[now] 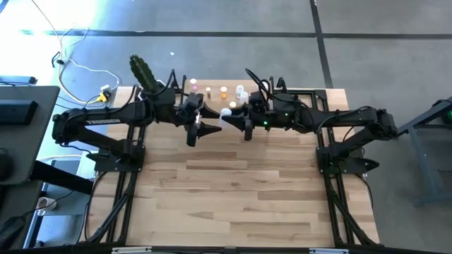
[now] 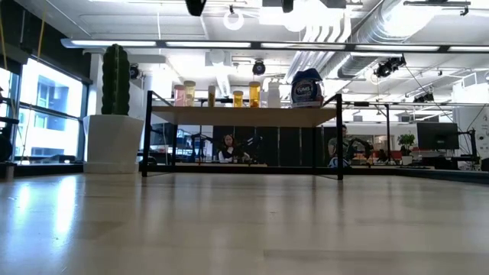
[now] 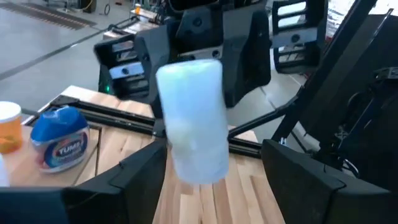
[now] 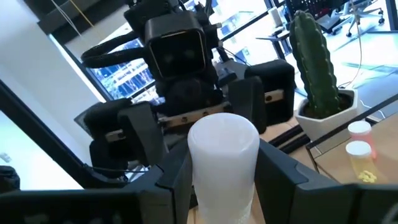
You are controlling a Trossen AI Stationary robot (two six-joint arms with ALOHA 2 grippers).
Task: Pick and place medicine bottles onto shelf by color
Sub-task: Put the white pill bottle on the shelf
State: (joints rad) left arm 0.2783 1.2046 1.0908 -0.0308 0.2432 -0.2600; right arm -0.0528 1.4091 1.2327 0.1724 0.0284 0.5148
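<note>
My right gripper (image 4: pixel 225 186) is shut on a white medicine bottle (image 4: pixel 224 155), high above the table in front of the shelf (image 2: pixel 244 116). My left gripper (image 3: pixel 217 186) faces it, open, with a finger on each side of that bottle (image 3: pixel 189 118). The high view shows the bottle (image 1: pixel 227 113) between my left gripper (image 1: pixel 205 125) and my right gripper (image 1: pixel 244 121). On the shelf stand several small bottles: pink (image 2: pixel 179 93), orange (image 2: pixel 254 93) and a squat blue one (image 2: pixel 306 88). My right gripper pinches the white bottle's side wall (image 4: pixel 198 177) between its two fingers, which point level from the table's right side. The bottle is lifted clear of the table, roughly upright and slightly tilted, its rounded upper end (image 4: pixel 224 127) rising above the fingers.
A green cactus (image 2: pixel 116 80) in a white pot (image 2: pixel 113 141) stands left of the shelf at the table's far left corner. The shelf rests on thin black legs (image 2: pixel 340 137) along the far edge. Bare plank tabletop (image 1: pixel 233 190) stretches toward the near edge.
</note>
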